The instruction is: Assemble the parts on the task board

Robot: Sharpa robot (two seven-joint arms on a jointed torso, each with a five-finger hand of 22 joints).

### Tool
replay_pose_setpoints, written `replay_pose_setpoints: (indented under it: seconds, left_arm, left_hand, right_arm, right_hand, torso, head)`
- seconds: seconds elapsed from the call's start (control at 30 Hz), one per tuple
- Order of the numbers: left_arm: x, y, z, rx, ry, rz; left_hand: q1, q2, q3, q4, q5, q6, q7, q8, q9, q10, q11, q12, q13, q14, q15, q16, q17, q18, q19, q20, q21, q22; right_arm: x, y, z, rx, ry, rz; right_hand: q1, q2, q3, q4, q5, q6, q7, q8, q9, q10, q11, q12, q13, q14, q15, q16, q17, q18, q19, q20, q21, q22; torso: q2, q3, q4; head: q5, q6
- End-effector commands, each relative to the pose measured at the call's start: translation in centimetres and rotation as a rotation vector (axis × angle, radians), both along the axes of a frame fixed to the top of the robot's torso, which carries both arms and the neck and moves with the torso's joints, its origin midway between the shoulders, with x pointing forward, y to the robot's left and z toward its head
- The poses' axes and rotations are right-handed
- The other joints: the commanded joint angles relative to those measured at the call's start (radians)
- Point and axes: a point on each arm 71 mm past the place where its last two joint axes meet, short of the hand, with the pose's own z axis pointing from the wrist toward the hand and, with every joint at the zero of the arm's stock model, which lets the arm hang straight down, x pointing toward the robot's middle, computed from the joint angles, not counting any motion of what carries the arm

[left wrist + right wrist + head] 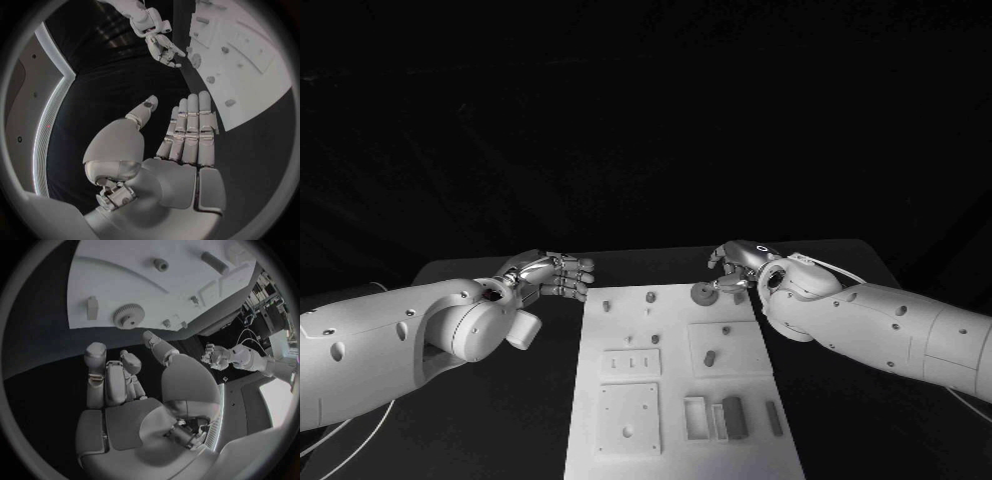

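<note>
1. The task board [678,330], a flat white rectangular plate of matte finish, is lying in the lower middle of the head view on the black counter [473,270], its long side running away from the robot.
2. Shallow square recesses and slots are showing in the board's near half, with two grey pieces lying beside open white trays at its lower right.
3. A round toothed gear [705,292], grey and disc-shaped, is lying flat on the board's far right part; the right wrist view is showing its fine teeth and centre hole [129,316].
4. Small pegs [651,297] are standing up from the board's far end, short and cylindrical.
5. The right hand [737,268], silver and segmented with smooth metallic casings, is hovering at the board's far right edge just beside the gear, fingers partly curled and apart, holding nothing.
6. The left hand [548,273] is hanging over the counter just left of the board's far corner; in the left wrist view its fingers [190,127] are lying straight and side by side, thumb apart, gripping nothing.
</note>
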Motion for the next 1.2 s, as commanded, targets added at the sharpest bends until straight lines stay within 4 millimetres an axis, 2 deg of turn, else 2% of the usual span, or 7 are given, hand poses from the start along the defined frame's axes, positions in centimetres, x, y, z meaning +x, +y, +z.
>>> replay_pose_setpoints:
  seconds: [0.03, 0.13, 0.2, 0.6, 0.97, 1.1, 1.2]
  left_arm:
    - [0.0, -0.1, 0.2, -0.007, -0.015, -0.008]
    - [0.1, -0.2, 0.1, -0.006, -0.015, -0.010]
    - [0.1, -0.2, 0.1, -0.004, -0.015, -0.009]
    - [0.1, -0.3, 0.1, -0.002, -0.015, -0.012]
    - [0.1, -0.3, 0.1, -0.002, -0.015, -0.014]
    - [0.1, -0.3, 0.1, -0.002, -0.014, -0.013]
    - [0.1, -0.3, 0.1, -0.001, -0.013, -0.012]
  left_hand:
    - [-0.002, -0.003, -0.002, -0.001, -0.005, -0.005, 0.005, -0.003, 0.001, -0.003, 0.000, -0.006, 0.002, 0.006, 0.003, -0.004, 0.002, 0.011, -0.001, -0.007, -0.005, 0.001]
    - [-0.002, -0.003, -0.002, -0.001, -0.005, -0.005, 0.005, -0.003, 0.001, -0.003, -0.001, -0.006, 0.002, 0.006, 0.003, -0.004, 0.002, 0.011, -0.001, -0.007, -0.005, 0.001]
    - [-0.002, -0.003, -0.002, -0.001, -0.005, -0.004, 0.005, -0.003, 0.001, -0.003, -0.001, -0.007, 0.002, 0.006, 0.003, -0.004, 0.002, 0.011, -0.001, -0.007, -0.005, 0.001]
    - [-0.002, -0.002, -0.001, -0.001, -0.005, -0.004, 0.005, -0.003, 0.002, -0.003, -0.001, -0.007, 0.002, 0.007, 0.003, -0.005, 0.003, 0.011, -0.001, -0.007, -0.005, 0.001]
    - [-0.002, -0.002, -0.001, -0.001, -0.005, -0.004, 0.005, -0.003, 0.003, -0.003, -0.001, -0.007, 0.003, 0.007, 0.003, -0.006, 0.004, 0.011, -0.001, -0.007, -0.005, 0.002]
    - [-0.002, -0.002, -0.001, -0.001, -0.005, -0.004, 0.005, -0.003, 0.003, -0.003, -0.001, -0.007, 0.003, 0.007, 0.003, -0.006, 0.004, 0.011, -0.001, -0.007, -0.005, 0.002]
    - [-0.003, -0.001, -0.001, 0.000, -0.005, -0.004, 0.006, -0.003, 0.003, -0.002, 0.000, -0.008, 0.003, 0.007, 0.003, -0.006, 0.004, 0.011, -0.001, -0.007, -0.005, 0.002]
  right_arm:
    - [0.2, -0.2, -0.8, -0.031, 0.098, 0.020]
    - [0.5, -0.6, -0.9, -0.038, 0.096, 0.011]
    - [0.7, -0.7, -0.9, -0.038, 0.094, 0.009]
    - [1.2, 0.1, -1.7, -0.046, 0.107, 0.018]
    - [1.3, 0.8, -2.6, -0.051, 0.125, 0.024]
    - [1.3, 0.9, -3.0, -0.053, 0.132, 0.020]
    - [1.4, 0.8, -3.0, -0.056, 0.135, 0.016]
  right_hand:
    - [-0.010, -0.014, -0.009, 0.009, -0.004, -0.061, 0.023, -0.020, -0.009, -0.006, 0.010, 0.005, -0.002, -0.004, 0.009, 0.000, -0.005, 0.118, 0.006, 0.000, -0.005, 0.016]
    - [-0.011, -0.026, -0.019, 0.018, 0.002, -0.129, 0.038, -0.049, -0.020, -0.019, 0.024, 0.010, -0.001, -0.011, 0.022, 0.001, -0.010, 0.118, 0.000, 0.001, -0.006, 0.018]
    - [-0.008, -0.029, -0.018, 0.023, 0.002, -0.142, 0.042, -0.052, -0.020, -0.021, 0.029, 0.013, -0.001, -0.011, 0.027, 0.002, -0.008, 0.118, 0.000, 0.001, -0.006, 0.018]
    - [-0.008, -0.037, -0.019, 0.040, 0.003, -0.156, 0.046, -0.049, -0.016, -0.030, 0.033, 0.019, -0.003, -0.019, 0.031, 0.002, -0.017, 0.118, -0.004, 0.002, -0.007, 0.018]
    - [-0.014, -0.014, -0.039, 0.041, 0.009, -0.126, 0.041, -0.016, 0.001, -0.033, 0.028, 0.030, -0.008, -0.018, 0.027, 0.007, -0.011, 0.118, -0.008, 0.003, -0.003, 0.020]
    - [-0.016, -0.004, -0.047, 0.037, 0.011, -0.112, 0.039, -0.004, 0.005, -0.033, 0.026, 0.032, -0.011, -0.017, 0.025, 0.008, -0.011, 0.118, -0.009, 0.002, -0.001, 0.020]
    - [-0.017, 0.006, -0.053, 0.032, 0.012, -0.101, 0.036, 0.004, 0.008, -0.032, 0.024, 0.034, -0.013, -0.016, 0.023, 0.009, -0.009, 0.118, -0.010, 0.002, 0.000, 0.020]
  torso:
    - [0.000, 0.0021, -0.0019]
    - [0.000, -0.0005, -0.0002]
    - [0.001, -0.0006, 0.0009]
    - [0.000, -0.0038, 0.0012]
    - [0.000, -0.0059, 0.0023]
    - [0.000, -0.0037, -0.0002]
    - [0.000, -0.0034, 0.0007]
  head:
    - [-0.003, 0.002]
    - [-0.004, 0.002]
    - [-0.005, 0.002]
    - [-0.007, -0.003]
    - [-0.007, -0.005]
    - [-0.003, -0.005]
    - [-0.004, -0.004]
